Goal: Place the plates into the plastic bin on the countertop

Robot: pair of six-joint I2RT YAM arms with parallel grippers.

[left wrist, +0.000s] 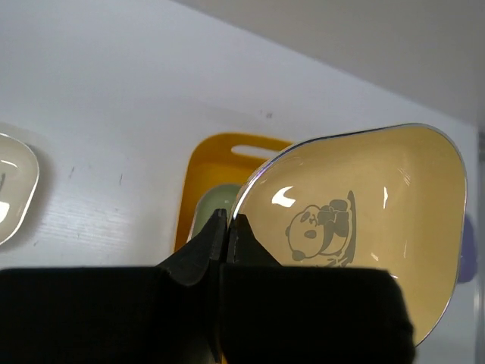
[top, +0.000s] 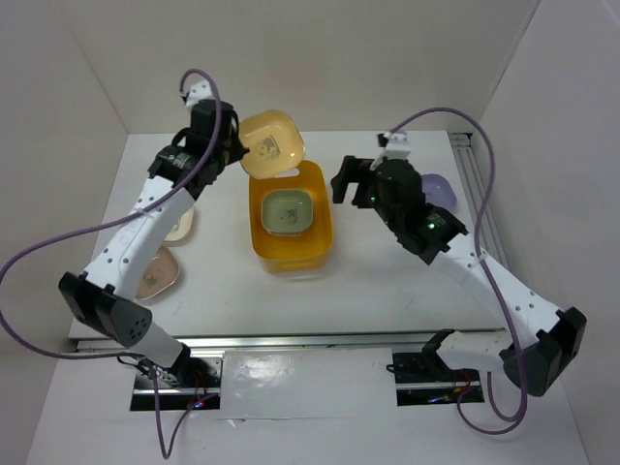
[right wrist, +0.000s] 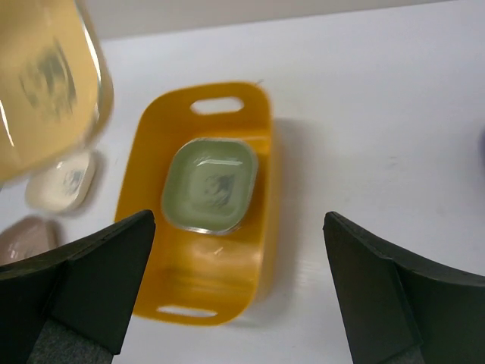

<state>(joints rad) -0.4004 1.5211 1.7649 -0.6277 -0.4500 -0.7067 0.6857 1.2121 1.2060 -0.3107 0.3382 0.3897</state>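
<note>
My left gripper (top: 235, 147) is shut on the rim of a yellow plate (top: 271, 143) with a panda print and holds it tilted above the far end of the yellow-orange plastic bin (top: 322, 228). In the left wrist view the plate (left wrist: 356, 220) fills the right side, pinched at the fingertips (left wrist: 227, 224). A green plate (top: 288, 213) lies flat inside the bin (right wrist: 250, 250). My right gripper (top: 347, 179) is open and empty, hovering just right of the bin. A cream plate (top: 182, 225) and a tan plate (top: 155, 273) lie on the countertop at the left. A lavender plate (top: 438, 189) lies at the right.
White walls bound the countertop at the back and sides. A metal rail (top: 477, 194) runs along the right edge and another along the front edge. The left arm's links pass over the cream plate.
</note>
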